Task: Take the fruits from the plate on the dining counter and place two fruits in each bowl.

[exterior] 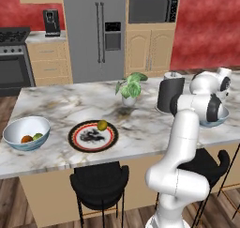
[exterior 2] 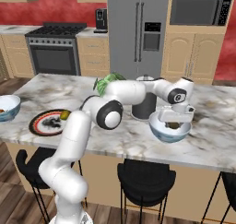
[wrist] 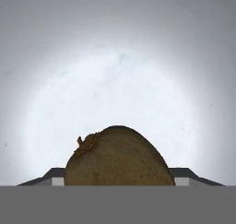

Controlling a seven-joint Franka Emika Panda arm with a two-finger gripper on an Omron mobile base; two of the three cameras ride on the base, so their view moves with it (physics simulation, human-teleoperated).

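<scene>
- The pincer [exterior 2: 176, 121] hangs inside the right bowl [exterior 2: 159, 130], its fingers clamped on the dark brown fruit [wrist: 119, 156]; the hand view looks down past this fruit onto the bowl's white inside.
- That bowl stands on the marble desk [exterior: 61, 102], well to the right of the plate [exterior: 75, 128] and just in front of a dark cylinder [exterior: 168, 92].
- The plate, black-rimmed with a red ring, lies near the desk's front edge, and the yellow-green fruit [exterior: 102, 125] sits on its far rim.
- The left bowl [exterior: 14, 131] stands just left of the plate and holds the orange fruit [exterior: 26, 139] and the green fruit [exterior: 38, 136] side by side.
- A potted plant [exterior: 130, 87] stands behind the plate, to its right.
- Beyond the desk, a steel fridge [exterior: 93, 32] stands against the far wall.
</scene>
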